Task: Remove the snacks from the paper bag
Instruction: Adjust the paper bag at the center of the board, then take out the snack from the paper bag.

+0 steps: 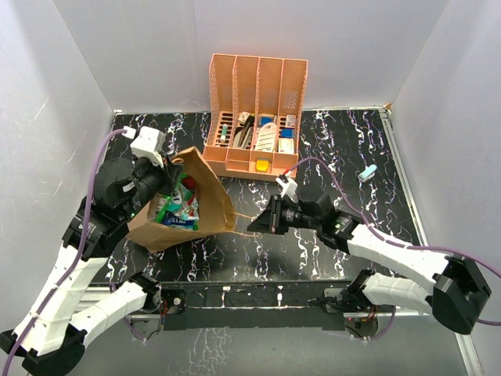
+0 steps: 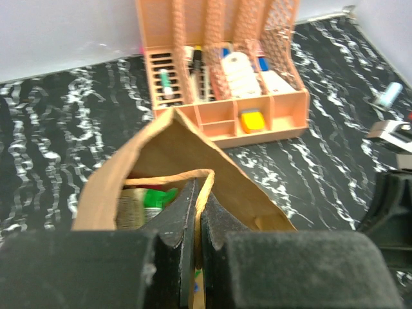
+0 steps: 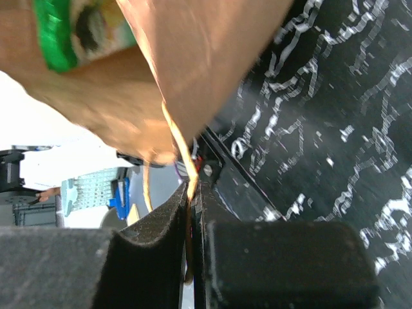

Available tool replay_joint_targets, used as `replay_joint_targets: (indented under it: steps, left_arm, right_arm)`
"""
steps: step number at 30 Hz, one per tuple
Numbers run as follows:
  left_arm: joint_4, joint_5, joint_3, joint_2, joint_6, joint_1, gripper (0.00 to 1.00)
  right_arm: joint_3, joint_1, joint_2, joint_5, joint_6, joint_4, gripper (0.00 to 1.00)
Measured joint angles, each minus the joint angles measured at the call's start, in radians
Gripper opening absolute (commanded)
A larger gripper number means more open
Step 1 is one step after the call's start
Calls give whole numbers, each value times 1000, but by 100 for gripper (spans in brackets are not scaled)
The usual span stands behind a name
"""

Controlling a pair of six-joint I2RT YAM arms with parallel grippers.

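Observation:
The brown paper bag (image 1: 205,184) hangs open over the left of the table, its mouth facing up. Several glossy snacks (image 1: 177,208), green, teal and red, show inside it. My left gripper (image 1: 167,182) is at the bag's upper rim, shut on a twisted cord handle (image 2: 205,183) of the bag (image 2: 187,145); a green packet (image 2: 153,196) peeks out below. My right gripper (image 1: 257,223) is just right of the bag, shut on the other cord handle (image 3: 181,149), which runs taut to the bag (image 3: 199,58). A green snack (image 3: 67,32) shows in the right wrist view.
An orange slotted organiser (image 1: 255,117) with stationery stands at the back centre, right behind the bag. A small light-blue item (image 1: 367,174) lies at the right. White walls close in the table on three sides.

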Motion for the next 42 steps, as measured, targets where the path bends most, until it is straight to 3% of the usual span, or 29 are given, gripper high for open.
replay_joint_targets:
  steps: [5, 9, 13, 16, 20, 24, 31, 36, 40, 42]
  left_arm:
    - [53, 179, -50, -32, -89, 0, 0]
    - [106, 272, -76, -50, -174, -1, 0]
    - [117, 301, -82, -45, -227, -1, 0]
    - [117, 302, -82, -41, -246, -1, 0]
    - [113, 301, -82, -44, -259, -1, 0]
    - [112, 301, -82, -47, -264, -1, 0]
    - [107, 301, -82, -47, -276, -1, 0]
    - [106, 302, -82, -47, -279, -1, 0]
    - [105, 302, -82, -48, -278, -1, 0]
    - [105, 302, -82, -50, -278, -1, 0]
  right_arm:
    - [-109, 2, -143, 36, -5, -62, 14]
    - [-163, 2, -248, 90, -16, -150, 28]
    - [-155, 2, -311, 175, -55, -291, 62]
    - [-97, 2, -319, 274, -118, -441, 97]
    - [34, 2, -307, 399, -209, -583, 99]
    - [154, 2, -280, 429, -218, -589, 99]
    - [88, 3, -278, 286, 20, -243, 98]
    - [173, 92, -42, 270, 124, -129, 96]
    - [265, 186, 129, 295, 181, -97, 78]
    - [277, 203, 163, 315, 215, -72, 74]
